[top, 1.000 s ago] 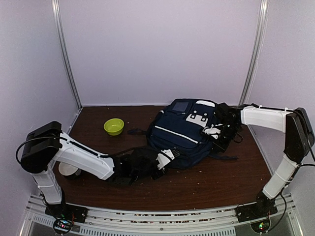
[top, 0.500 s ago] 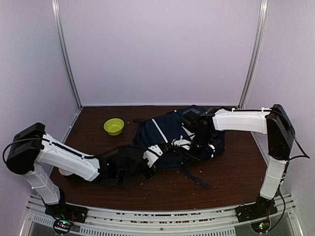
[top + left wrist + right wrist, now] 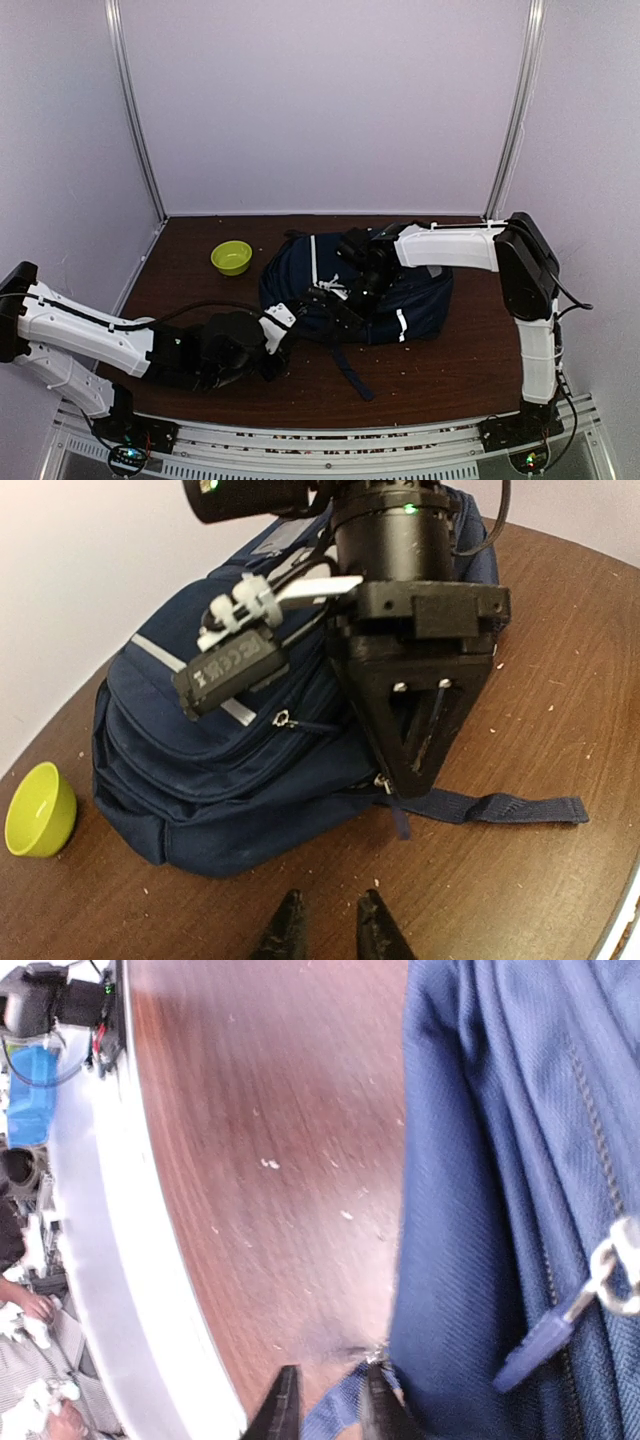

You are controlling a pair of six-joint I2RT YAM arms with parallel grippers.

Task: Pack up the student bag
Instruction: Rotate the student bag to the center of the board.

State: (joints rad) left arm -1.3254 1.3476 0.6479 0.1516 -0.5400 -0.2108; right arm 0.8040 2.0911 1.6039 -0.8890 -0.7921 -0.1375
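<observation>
While we look down from above, the student bag (image 3: 420, 300) lies on its side on the brown table (image 3: 450, 370), a little toward 3 o'clock of the middle. The right gripper (image 3: 345, 292) reaches in from 3 o'clock and is low at the bag's 6 o'clock edge. The left gripper (image 3: 275, 335) hovers at the bag's 8 o'clock, just beside it. 1 green bowl (image 3: 231, 257) stands at the bag's 10 o'clock, apart from it, and 1 dark strap (image 3: 345, 365) trails toward 6 o'clock.

From the left wrist, our left jaws stand narrowly apart with nothing between them. The bag fills the view at 12 o'clock, with the right gripper's tip at its lower edge where the strap begins.

From the right wrist, the jaws are narrow, with blue webbing (image 3: 335, 1415) running between them. We cannot tell whether they pinch it. The bag's zip pull (image 3: 545, 1345) hangs at 3 o'clock.
</observation>
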